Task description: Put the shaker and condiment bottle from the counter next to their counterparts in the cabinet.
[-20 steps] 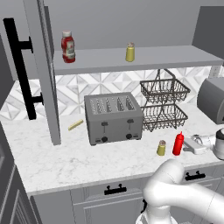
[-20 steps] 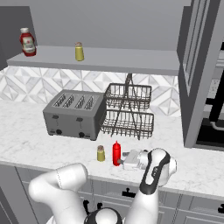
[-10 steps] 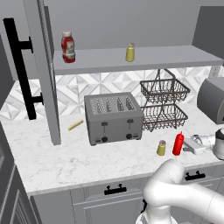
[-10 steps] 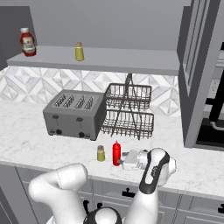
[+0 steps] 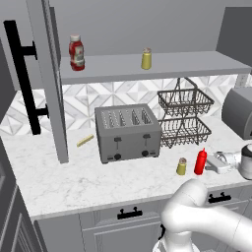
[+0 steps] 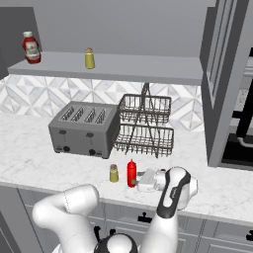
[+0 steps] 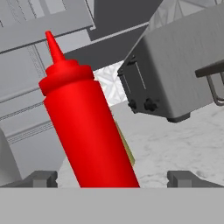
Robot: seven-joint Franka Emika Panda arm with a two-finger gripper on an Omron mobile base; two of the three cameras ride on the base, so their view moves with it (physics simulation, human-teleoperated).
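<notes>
- Condiment bottle (image 7: 87, 127): slim, smooth, glossy red plastic, its shoulder tapering to a pointed nozzle. It stands upright on the counter (image 5: 64, 182) between the pincer's two spread tips, and no contact with either can be made out.
- Pincer (image 7: 111, 179): jaws wide apart, holding nothing, with blocky dark finger tips (image 7: 41, 179) low on each side of the bottle.
- Shaker (image 5: 181, 166): a short mustard-olive cylinder with a pale cap, touching or just beside the bottle on its far side from the pincer.
- Counter: white, grey-veined marble, polished flat.
- Toaster (image 5: 127, 133): a boxy brushed-metal block beyond the bottle.
- Wire basket rack (image 6: 146, 126): two tiers of thin dark rods, beside the toaster.
- Cabinet (image 5: 157, 66): matte grey shelf high above the pincer, carrying a stout dark-red ketchup bottle (image 5: 76, 52) and a yellow shaker (image 5: 146, 58).
</notes>
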